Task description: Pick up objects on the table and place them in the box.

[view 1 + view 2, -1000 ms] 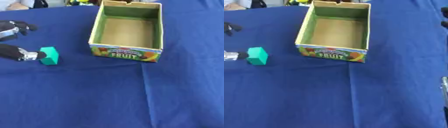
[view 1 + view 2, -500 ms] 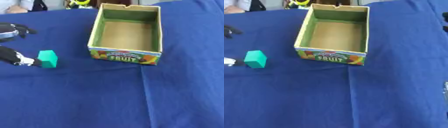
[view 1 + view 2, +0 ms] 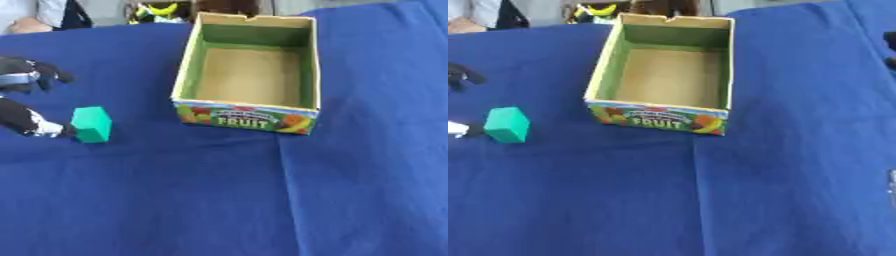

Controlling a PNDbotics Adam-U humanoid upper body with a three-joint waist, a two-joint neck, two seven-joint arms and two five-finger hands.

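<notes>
A green block [image 3: 92, 124] sits on the blue cloth, left of the box. My left hand [image 3: 24, 119] comes in from the left edge. Its thumb tip touches the block's left side, while its fingers [image 3: 31, 75] hover farther back, apart from the block, so the hand stands open around nothing. The cardboard fruit box [image 3: 248, 116] stands upright in the middle, open at the top and empty inside. Only dark fingertips and a pale sliver of my right hand [image 3: 892, 181] show at the right edge of the right eye view.
The blue cloth [image 3: 219, 200] covers the whole table, with a seam running down from the box. A yellow and black thing [image 3: 157, 11] lies beyond the far edge, behind the box.
The whole picture has slid down a little, so the camera has moved. The block and box keep their places; the left thumb still rests against the block.
</notes>
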